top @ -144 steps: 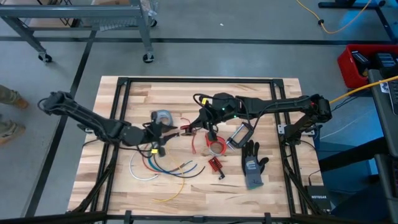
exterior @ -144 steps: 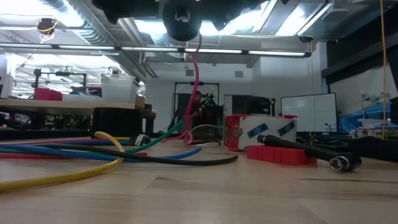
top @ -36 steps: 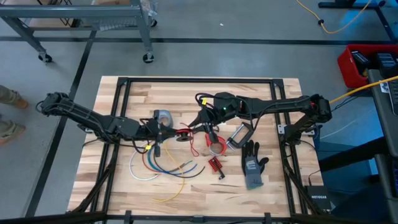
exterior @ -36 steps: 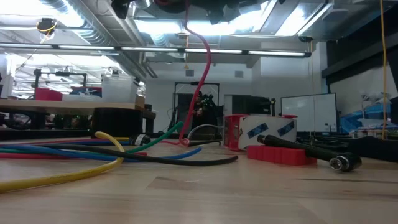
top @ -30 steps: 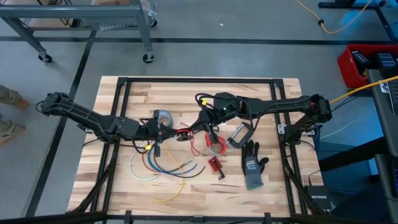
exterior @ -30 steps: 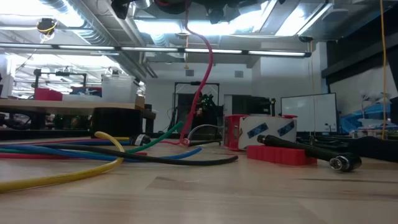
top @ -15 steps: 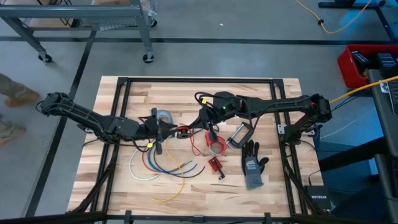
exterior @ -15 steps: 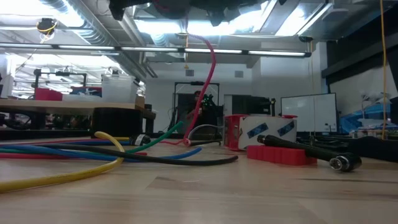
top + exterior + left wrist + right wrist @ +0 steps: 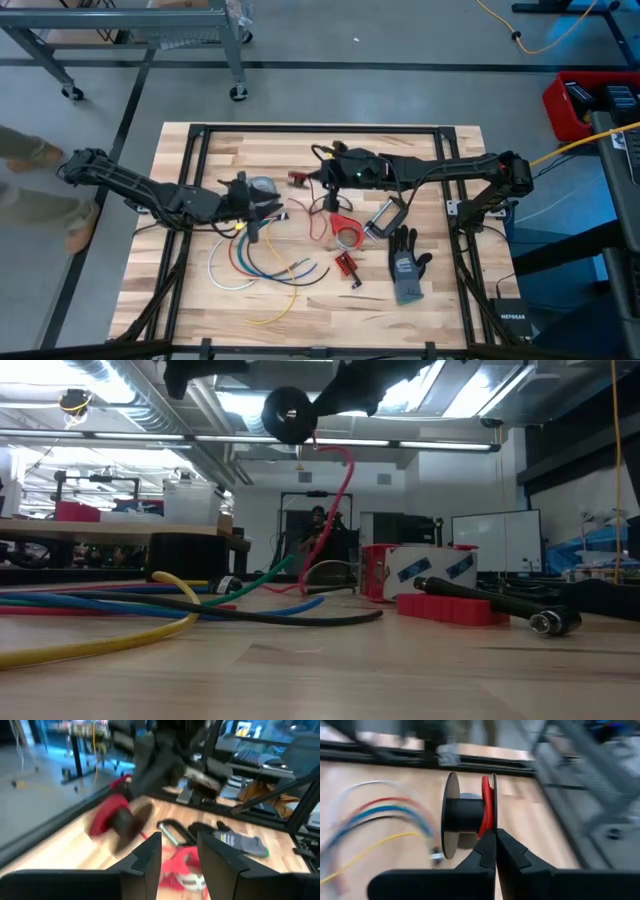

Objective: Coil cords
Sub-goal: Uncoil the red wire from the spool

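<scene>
R jaws (image 9: 297,179) shut on red cord (image 9: 318,212), which loops down just below them. L jaws (image 9: 277,213) near, apart from it. Glove (image 9: 406,264) well right of both, on worktop (image 9: 200,300).

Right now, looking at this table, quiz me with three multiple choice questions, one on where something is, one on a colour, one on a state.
1. Where does the grey glove lie?
A. Toward the right arm's side of the table
B. Beside the left arm's base
C. On the floor

2. What colour is the cord wound on the black spool?
A. Green
B. Red
C. White

3. How is the right tool set?
A. Wide open, holding nothing
B. Out of sight
C. Shut on the spool

Answers:
1. A, since the high view shows the glove below the right arm, near the metal clamp.
2. B, since the right wrist view shows a red band against one flange.
3. C, since the fingers meet at the spool's red winding in the right wrist view.
</scene>
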